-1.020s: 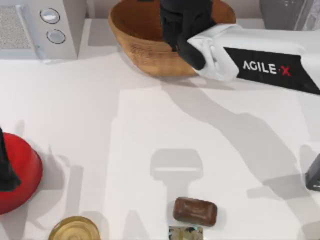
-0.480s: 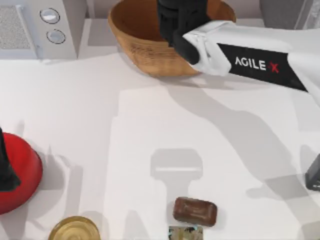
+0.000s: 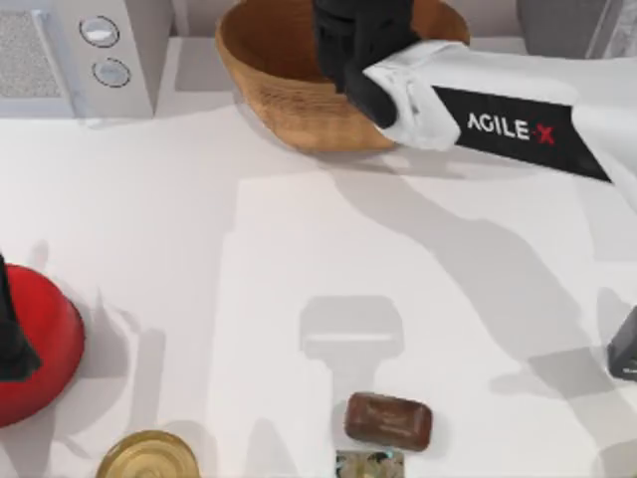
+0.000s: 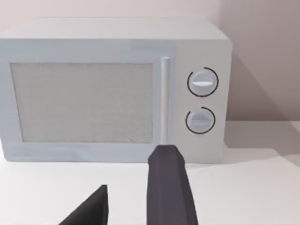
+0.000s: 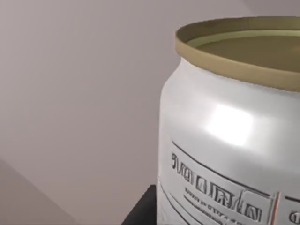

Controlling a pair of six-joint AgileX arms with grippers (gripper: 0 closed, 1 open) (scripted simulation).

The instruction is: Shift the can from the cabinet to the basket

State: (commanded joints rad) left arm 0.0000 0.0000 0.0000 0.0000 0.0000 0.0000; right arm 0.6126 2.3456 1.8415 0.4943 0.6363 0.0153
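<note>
At the far left of your table stands the microwave (image 3: 80,55), and your left gripper (image 4: 136,206) is parked facing it, its fingers apart and empty. Further right, at the far edge, sits the wicker basket (image 3: 269,90), with your right gripper (image 3: 348,40) poised over its bowl. The right wrist view has the can (image 5: 225,140) pressed close against the camera, so it looks clamped in those fingers, though you cannot see them meet it. By that, the carry looks done; lowering and release are left.
</note>
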